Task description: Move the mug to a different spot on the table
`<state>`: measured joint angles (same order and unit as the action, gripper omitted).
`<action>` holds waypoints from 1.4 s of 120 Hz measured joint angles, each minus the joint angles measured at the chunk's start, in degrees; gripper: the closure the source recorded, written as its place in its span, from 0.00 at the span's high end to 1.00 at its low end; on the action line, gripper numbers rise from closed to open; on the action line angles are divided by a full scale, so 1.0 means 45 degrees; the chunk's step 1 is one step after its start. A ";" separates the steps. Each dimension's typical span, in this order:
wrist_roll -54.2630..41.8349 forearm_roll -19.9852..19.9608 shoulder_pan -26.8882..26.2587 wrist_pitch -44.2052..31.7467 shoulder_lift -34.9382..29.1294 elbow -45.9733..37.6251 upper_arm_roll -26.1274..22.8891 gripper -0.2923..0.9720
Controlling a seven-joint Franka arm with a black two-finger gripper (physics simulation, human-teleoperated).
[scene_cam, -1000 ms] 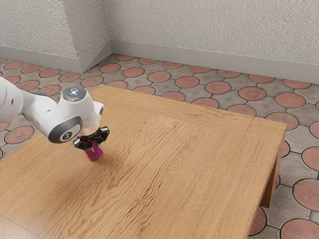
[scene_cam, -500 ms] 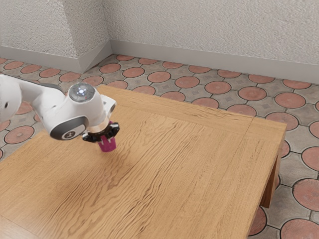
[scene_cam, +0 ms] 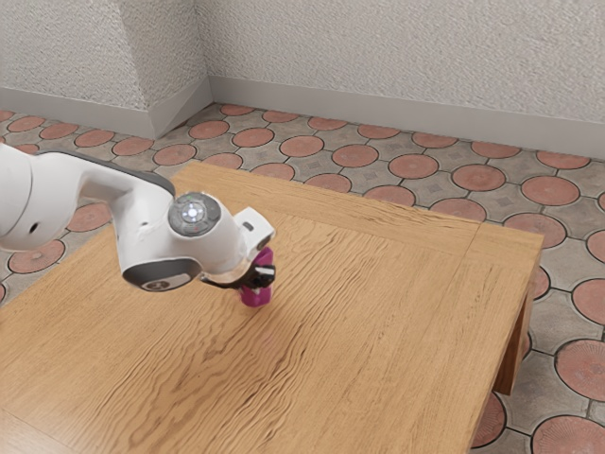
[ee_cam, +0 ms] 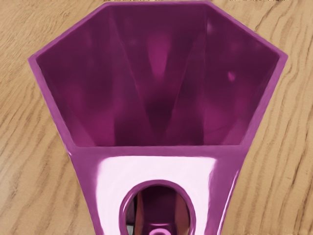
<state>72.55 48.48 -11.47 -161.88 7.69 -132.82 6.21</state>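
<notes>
The arm (scene_cam: 85,203) is reaching in from the exterior view's left over the table (scene_cam: 406,340), and its white hand is hanging low above the wood. The gripper (scene_cam: 257,277) is tilted toward the exterior view's right and clasping the mug (scene_cam: 251,295). A black finger is lying across the mug's upper side, and the magenta body is sticking out below the hand. The mug is tipped to one side. I cannot tell whether its base is touching the wood or hanging just above it.

The mug is sitting in the half of the table toward the exterior view's left. It is inward from the edge on that side and somewhat nearer the far edge than the near one. It is lying well apart from the edge on the exterior view's right.

In the wrist view the camera is looking into the mug. Its rim (ee_cam: 49,102) is showing as a six-sided outline, and the glossy magenta walls are narrowing toward the bottom. The handle (ee_cam: 110,191) is jutting out on the side nearest the camera, with a rounded hole through it, and light is glinting off its flat top. Wood grain is showing around the mug on both sides.

Beyond the table, a floor (scene_cam: 416,165) of round reddish tiles is running up to a rough pale wall (scene_cam: 397,47).
</notes>
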 joint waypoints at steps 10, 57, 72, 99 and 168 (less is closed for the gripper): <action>-0.0020 0.0764 -0.0052 -0.0397 -0.0043 -0.0194 -0.0003 0.24; -0.0088 0.1801 -0.0006 -0.1779 -0.0209 -0.1061 -0.0003 0.25; -0.0094 0.1829 0.0073 -0.1936 -0.0166 -0.1163 0.0006 0.26; -0.0105 0.1843 0.0147 -0.2066 -0.0176 -0.1396 0.0008 0.29; -0.0134 0.1845 0.0016 -0.1857 -0.1054 -0.1914 -0.0004 0.61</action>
<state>71.94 56.78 -11.39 -170.24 2.94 -141.43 6.19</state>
